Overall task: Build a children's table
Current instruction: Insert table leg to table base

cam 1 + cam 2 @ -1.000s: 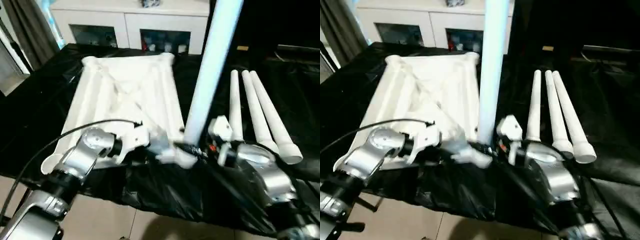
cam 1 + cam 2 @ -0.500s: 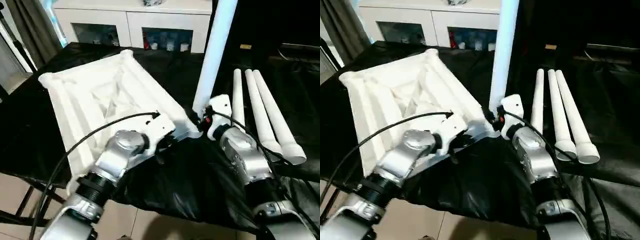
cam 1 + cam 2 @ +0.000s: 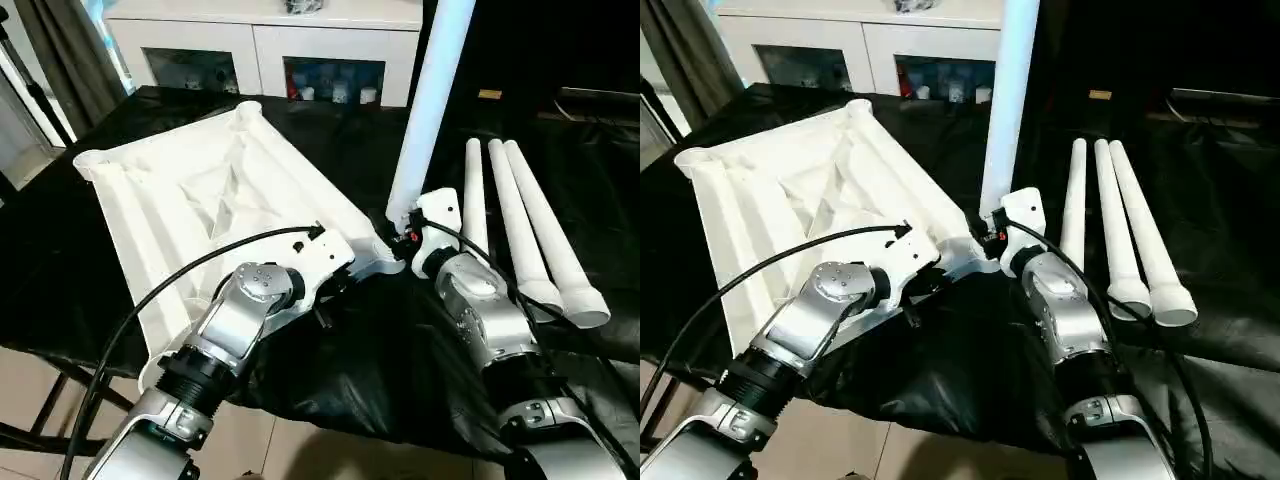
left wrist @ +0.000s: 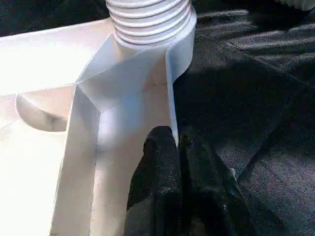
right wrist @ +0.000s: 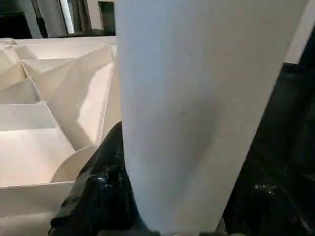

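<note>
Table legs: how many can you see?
4. One leg stands upright at the tabletop corner, held by the right gripper. Three legs lie side by side on the black cloth to the right.

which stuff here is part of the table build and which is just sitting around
Part of the build:
- tabletop, underside up
- upright leg at its near corner socket, gripped by the right tool
- three spare legs lying side by side
- left tool, pinching a tabletop rib

Just there:
- white cabinet
- black table cover
</note>
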